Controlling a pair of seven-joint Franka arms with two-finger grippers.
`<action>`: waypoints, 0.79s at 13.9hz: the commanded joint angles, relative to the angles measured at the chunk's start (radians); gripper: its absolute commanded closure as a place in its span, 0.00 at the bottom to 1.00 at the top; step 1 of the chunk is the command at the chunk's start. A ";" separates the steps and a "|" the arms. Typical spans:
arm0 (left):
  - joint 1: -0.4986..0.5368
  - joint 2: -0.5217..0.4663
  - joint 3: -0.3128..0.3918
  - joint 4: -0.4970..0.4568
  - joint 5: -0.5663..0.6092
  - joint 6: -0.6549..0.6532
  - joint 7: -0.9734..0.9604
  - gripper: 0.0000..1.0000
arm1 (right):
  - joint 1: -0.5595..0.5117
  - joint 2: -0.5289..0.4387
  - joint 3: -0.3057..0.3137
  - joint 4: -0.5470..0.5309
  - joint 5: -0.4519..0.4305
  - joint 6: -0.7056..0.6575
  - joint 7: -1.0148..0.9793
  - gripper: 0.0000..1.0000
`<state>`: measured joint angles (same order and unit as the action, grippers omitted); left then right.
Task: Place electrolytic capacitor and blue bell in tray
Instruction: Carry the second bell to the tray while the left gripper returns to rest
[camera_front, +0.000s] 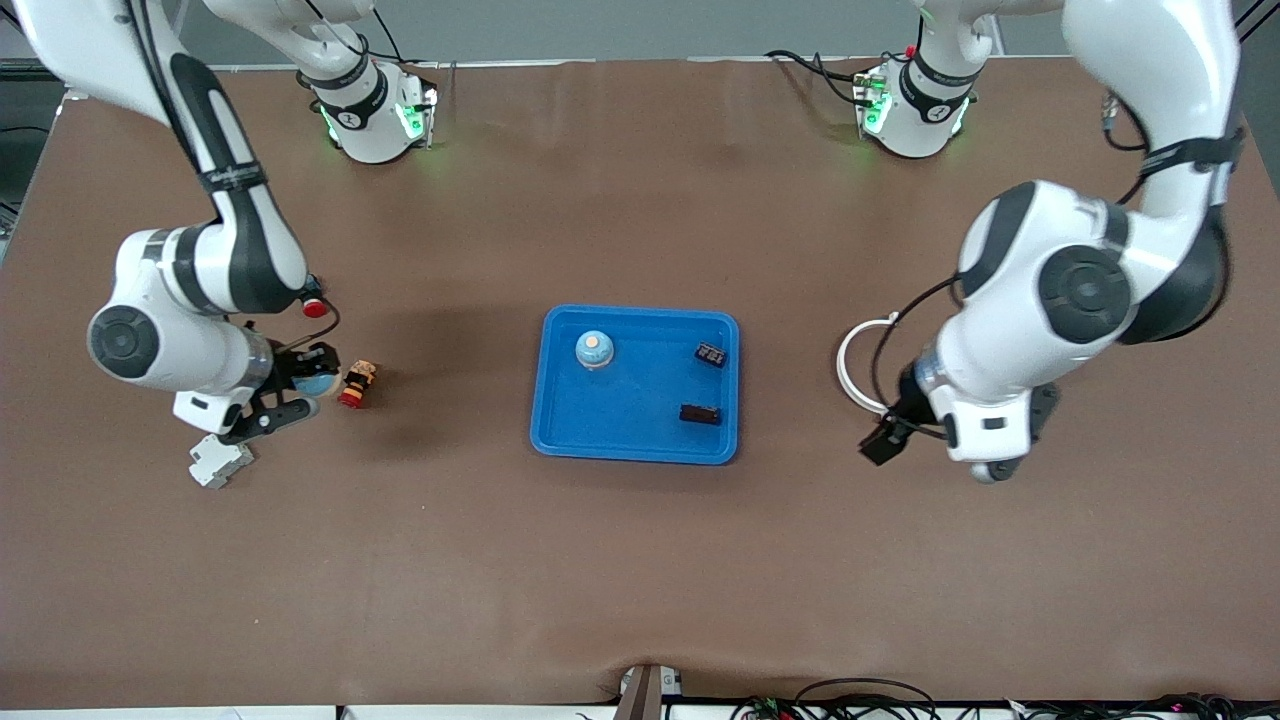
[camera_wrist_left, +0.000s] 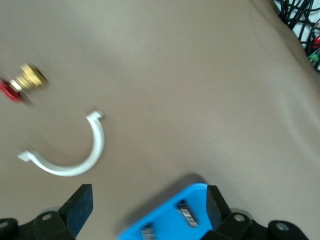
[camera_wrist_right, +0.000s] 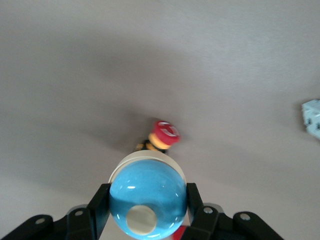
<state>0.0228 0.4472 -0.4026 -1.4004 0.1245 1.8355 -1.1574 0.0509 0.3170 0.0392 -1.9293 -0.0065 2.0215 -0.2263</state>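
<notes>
My right gripper (camera_front: 303, 386) (camera_wrist_right: 148, 194) is shut on a glossy blue bell (camera_front: 320, 383) (camera_wrist_right: 148, 197) near the right arm's end of the table. The blue tray (camera_front: 635, 445) (camera_wrist_left: 165, 220) sits mid-table. In it stands another pale blue bell (camera_front: 594, 349), and two small dark parts (camera_front: 711, 354) (camera_front: 700, 413) lie at its left-arm end. Whether either is the electrolytic capacitor I cannot tell. My left gripper (camera_front: 886, 440) (camera_wrist_left: 147, 207) hangs open and empty over the table between the tray and the left arm's end.
A red and yellow part (camera_front: 358, 384) (camera_wrist_right: 162, 136) lies right beside the held bell. A pale block (camera_front: 220, 462) (camera_wrist_right: 312, 117) lies nearer the front camera. A white C-shaped clip (camera_front: 860, 365) (camera_wrist_left: 70, 155) lies by the left gripper, with a red and brass part (camera_wrist_left: 22, 82) near it.
</notes>
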 joint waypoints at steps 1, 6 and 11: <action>0.054 -0.102 -0.007 -0.035 -0.022 -0.108 0.195 0.00 | 0.091 -0.006 -0.004 0.038 -0.013 -0.041 0.196 0.87; 0.115 -0.226 -0.007 -0.035 -0.022 -0.266 0.459 0.00 | 0.283 0.017 -0.004 0.098 0.011 -0.023 0.548 0.87; 0.149 -0.280 -0.005 -0.034 -0.052 -0.334 0.532 0.00 | 0.417 0.167 -0.004 0.246 0.072 0.025 0.760 0.87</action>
<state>0.1595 0.1961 -0.4033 -1.4048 0.0958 1.5098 -0.6484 0.4297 0.4015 0.0454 -1.7754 0.0432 2.0419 0.4674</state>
